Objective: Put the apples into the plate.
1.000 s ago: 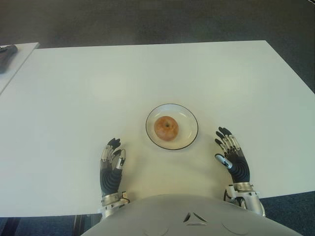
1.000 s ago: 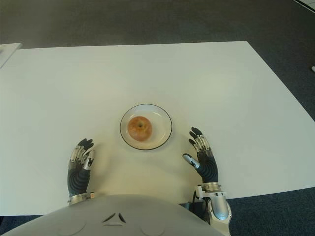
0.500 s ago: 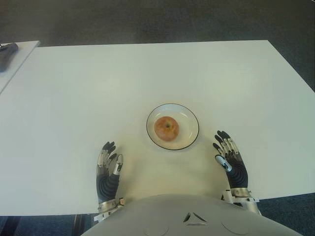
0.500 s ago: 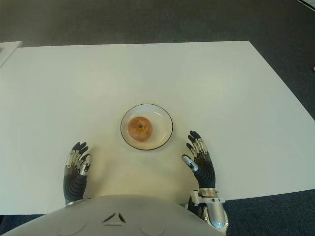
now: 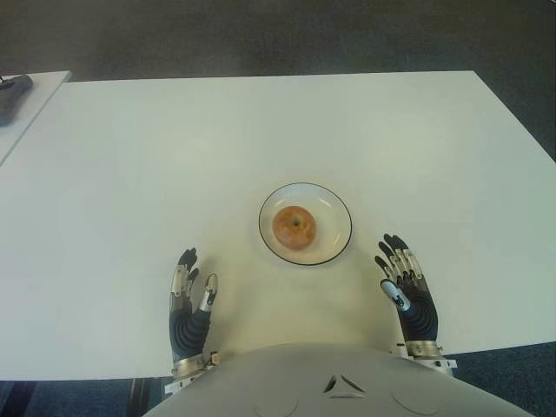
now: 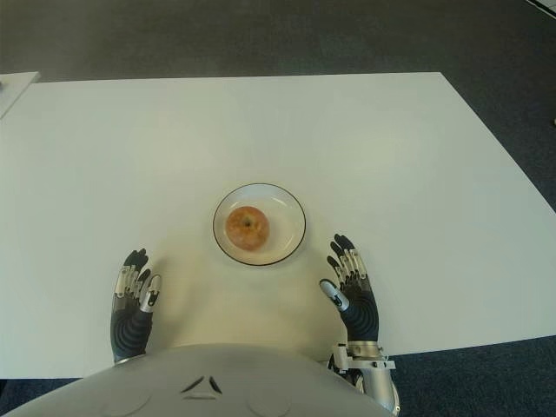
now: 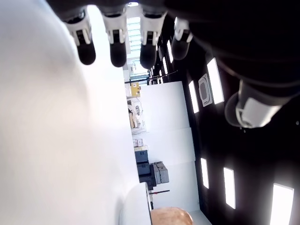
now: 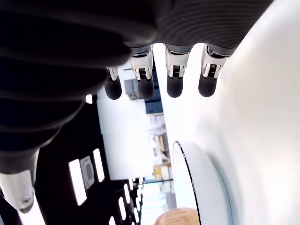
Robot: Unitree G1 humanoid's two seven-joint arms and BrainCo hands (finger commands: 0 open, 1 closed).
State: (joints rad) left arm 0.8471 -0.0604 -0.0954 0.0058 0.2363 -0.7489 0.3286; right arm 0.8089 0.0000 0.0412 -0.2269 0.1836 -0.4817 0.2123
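One apple (image 5: pixel 294 227) sits inside the plate (image 5: pixel 336 241), slightly toward its left half. The apple is round, orange-red with yellowish patches, and its stem dimple faces up. The plate is white with a thin dark rim and stands on the white table (image 5: pixel 261 130), near the middle. No label or writing is legible anywhere. The left hand (image 5: pixel 190 305) is near the plate's left, fingers extended and holding nothing. The right hand (image 5: pixel 405 291) is near the plate's right, likewise open-fingered and empty.
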